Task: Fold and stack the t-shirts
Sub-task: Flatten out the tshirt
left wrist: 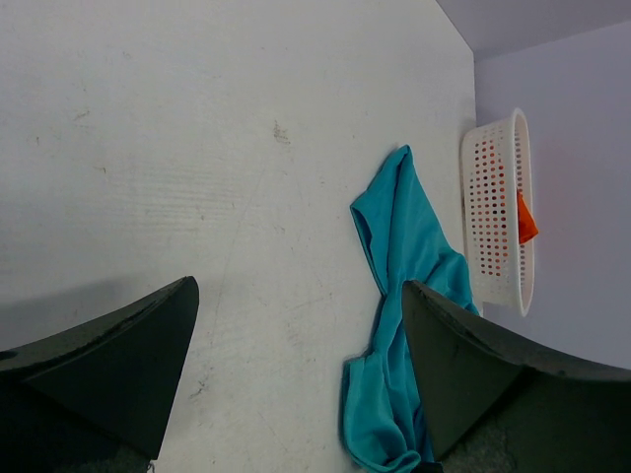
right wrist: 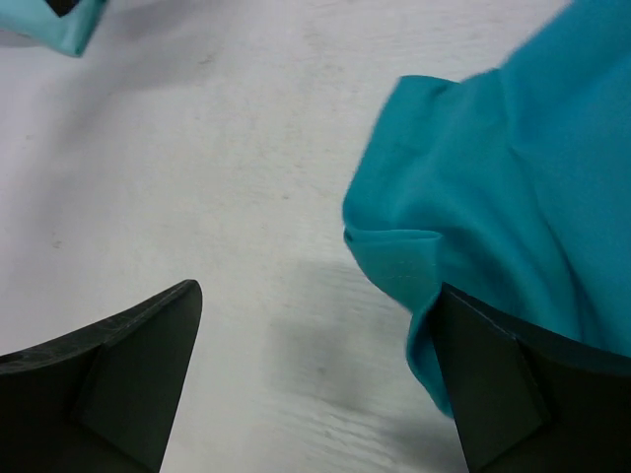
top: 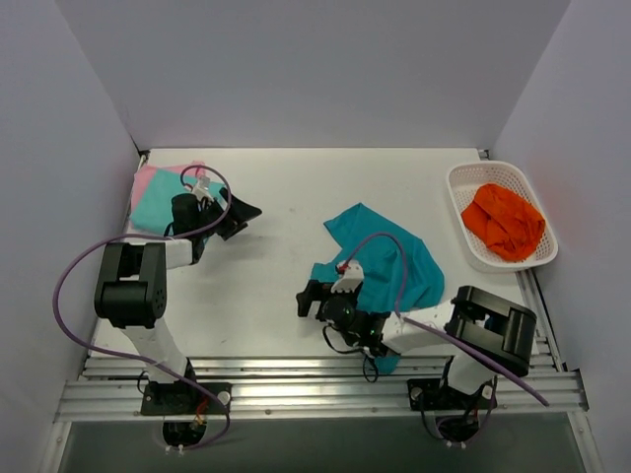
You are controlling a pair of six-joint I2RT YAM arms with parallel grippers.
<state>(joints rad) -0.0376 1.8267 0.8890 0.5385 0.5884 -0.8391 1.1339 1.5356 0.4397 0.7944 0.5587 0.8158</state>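
Far left corner of the counter (top: pixel 286 187): a pink shirt (top: pixel 146 179) lying flat, with an aqua shirt (top: pixel 150 210) on top of it. Look like neat folded squares, one on the other. Seems like two shirts done and stacked. Hard to see every edge, with the left arm partly in the way.

Toward the near right part of the counter: a teal shirt (top: pixel 389 258). Not folded. Lies lumpy and bunched, with one edge turned over on itself. Well apart from the stack.

Left tool (top: pixel 237 215): hovers just beside the stack, on the side facing the middle of the counter. Spread wide, with bare counter and part of the teal shirt between the fingers in its own camera. Holds nothing.

Right tool (top: pixel 311 299): sits low at the near left edge of the teal shirt. Spread wide too. Nothing pinched, with the cloth right beside one finger and not between the two.

Far right edge of the counter: a white basket (top: pixel 461 185) with an orange cloth (top: pixel 503 222) bunched up inside. Cannot tell if that is a shirt too.

Left to do, as a guess: pull the teal shirt flat, fold it small, carry it across to the far left corner and set it on top of the aqua one. More than halfway along, going by the three shirts on the counter.
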